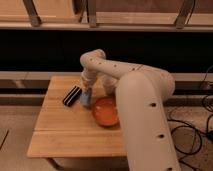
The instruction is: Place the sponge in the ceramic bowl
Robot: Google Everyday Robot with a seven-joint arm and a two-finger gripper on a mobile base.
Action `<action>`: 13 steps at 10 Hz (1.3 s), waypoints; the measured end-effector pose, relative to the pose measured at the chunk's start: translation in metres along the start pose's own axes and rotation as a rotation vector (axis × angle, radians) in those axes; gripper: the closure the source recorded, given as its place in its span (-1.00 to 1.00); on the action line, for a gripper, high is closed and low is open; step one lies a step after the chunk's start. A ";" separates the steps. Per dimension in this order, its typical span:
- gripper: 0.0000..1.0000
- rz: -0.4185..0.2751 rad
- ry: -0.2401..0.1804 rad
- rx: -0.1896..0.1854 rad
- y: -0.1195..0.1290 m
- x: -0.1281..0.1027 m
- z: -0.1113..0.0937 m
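Gripper (pixel 87 93) low over table (pixel 65 135), right atop sponge (pixel 86 101) between black ribbed bar (pixel 71 95) and ceramic bowl (pixel 106 111); grip state unclear.

1. The white arm (pixel 145 105) fills the right side of the scene. Its thick near segment rises from the bottom edge, close to where I stand.
2. That segment bends at a broad rounded joint (pixel 150 80).
3. From there a slimmer link (pixel 117 67), dotted with small dark holes, runs up and to the left.
4. The link ends in a rounded elbow (pixel 95 57), the arm's highest point, where it turns sharply downward.
5. Below the elbow, a short wrist section (pixel 89 76) drops almost straight down.
6. The gripper (pixel 86 91) hangs at the wrist's lower end. It points down, low at the arm's far left, apart from the thick near segment.
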 end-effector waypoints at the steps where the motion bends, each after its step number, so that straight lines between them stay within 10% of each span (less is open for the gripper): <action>1: 1.00 0.018 0.008 0.032 0.000 0.002 -0.015; 4: 1.00 0.130 0.066 0.127 0.007 0.028 -0.052; 10: 1.00 0.487 0.254 0.303 0.004 0.155 -0.095; 13: 1.00 0.540 0.262 0.357 -0.008 0.184 -0.114</action>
